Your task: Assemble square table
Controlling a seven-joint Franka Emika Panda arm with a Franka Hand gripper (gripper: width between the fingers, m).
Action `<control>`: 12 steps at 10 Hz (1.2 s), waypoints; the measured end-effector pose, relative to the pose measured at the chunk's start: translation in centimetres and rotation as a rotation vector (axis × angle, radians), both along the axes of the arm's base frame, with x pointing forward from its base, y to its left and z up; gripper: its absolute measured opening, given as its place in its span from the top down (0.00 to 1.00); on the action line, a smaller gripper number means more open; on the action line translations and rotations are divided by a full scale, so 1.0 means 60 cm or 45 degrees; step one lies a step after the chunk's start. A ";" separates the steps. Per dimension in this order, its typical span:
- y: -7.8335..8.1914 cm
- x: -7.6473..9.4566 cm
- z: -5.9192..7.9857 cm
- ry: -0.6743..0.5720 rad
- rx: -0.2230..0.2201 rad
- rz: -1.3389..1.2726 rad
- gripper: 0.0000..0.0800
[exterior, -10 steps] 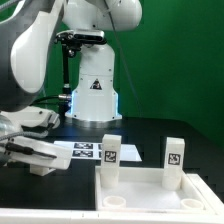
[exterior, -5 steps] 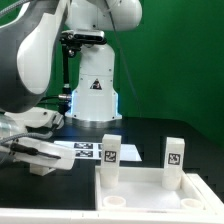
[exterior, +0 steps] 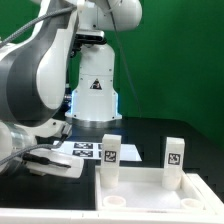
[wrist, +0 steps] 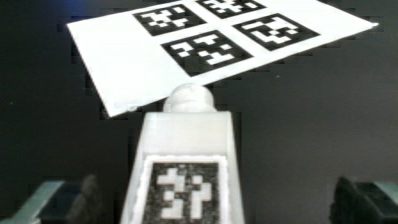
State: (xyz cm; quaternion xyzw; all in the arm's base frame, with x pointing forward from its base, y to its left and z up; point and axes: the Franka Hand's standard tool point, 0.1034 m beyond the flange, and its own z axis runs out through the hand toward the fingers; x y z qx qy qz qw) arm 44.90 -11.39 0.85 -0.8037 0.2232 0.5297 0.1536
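The hand hangs with its fingers spread wide, gripping nothing. Between them, touching neither, lies a leg of the square table. It is a short white block lying flat on the black bench, with a black-and-white square tag on its upper face. A rounded white stud sits at the end that points away from the hand. That stud end reaches the edge of the marker board and possibly overlaps it, though the wrist view does not settle this. The board shows four square tags printed with coded patterns.

In the exterior view the hand sits low at that view's left, partly hidden by the arm. Apart from it, toward the exterior view's right, the white tabletop lies on the bench. Two more legs stand upright at its far corners, the first upright leg and the second upright leg, each tagged on the side facing the camera. The arm's base bears a triangular warning sign, too small to read.
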 end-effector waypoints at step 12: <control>0.003 0.103 0.093 -0.389 -0.111 0.041 0.64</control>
